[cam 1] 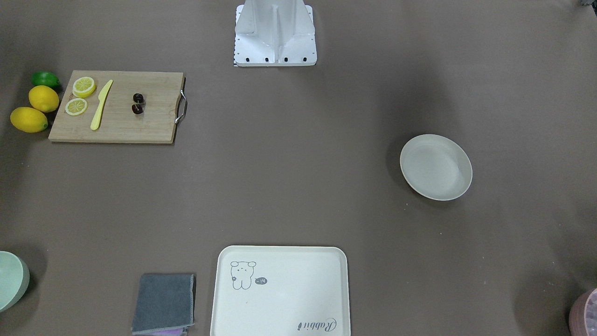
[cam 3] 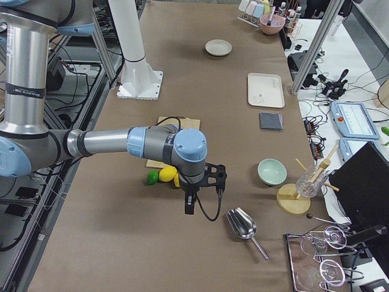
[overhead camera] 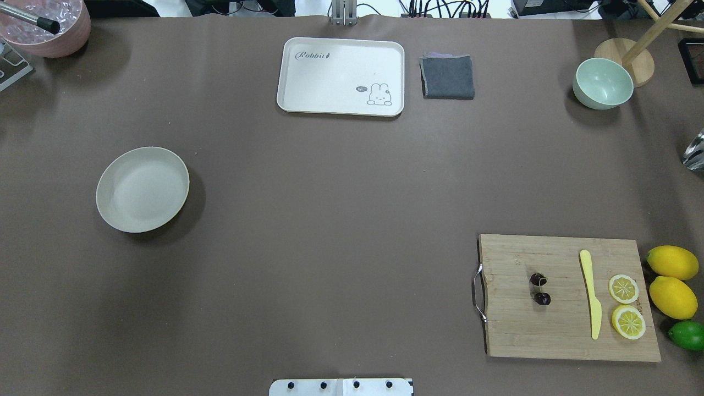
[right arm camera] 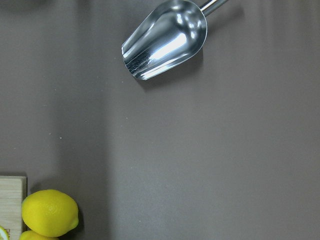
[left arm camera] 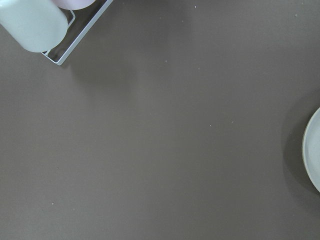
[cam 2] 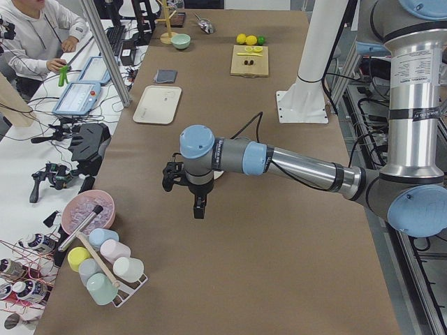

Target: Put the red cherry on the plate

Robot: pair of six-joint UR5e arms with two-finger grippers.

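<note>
Lying on board (overhead camera: 566,324), red cherry (overhead camera: 543,298), plate (left arm camera: 312,150) cropped in wrist view.

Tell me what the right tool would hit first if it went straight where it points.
Probably just bare table. The right tool points down, and its wrist view shows the scoop and a lemon off to the sides, though depth is unclear.

Soft, even overhead light, and all views are sharp. The plate (overhead camera: 142,190) throws a blurred shadow toward the middle of the brown surface (overhead camera: 330,220). Bright glare streaks the metal scoop (right arm camera: 165,42); broad faint shadow bands cross both wrist views.
</note>
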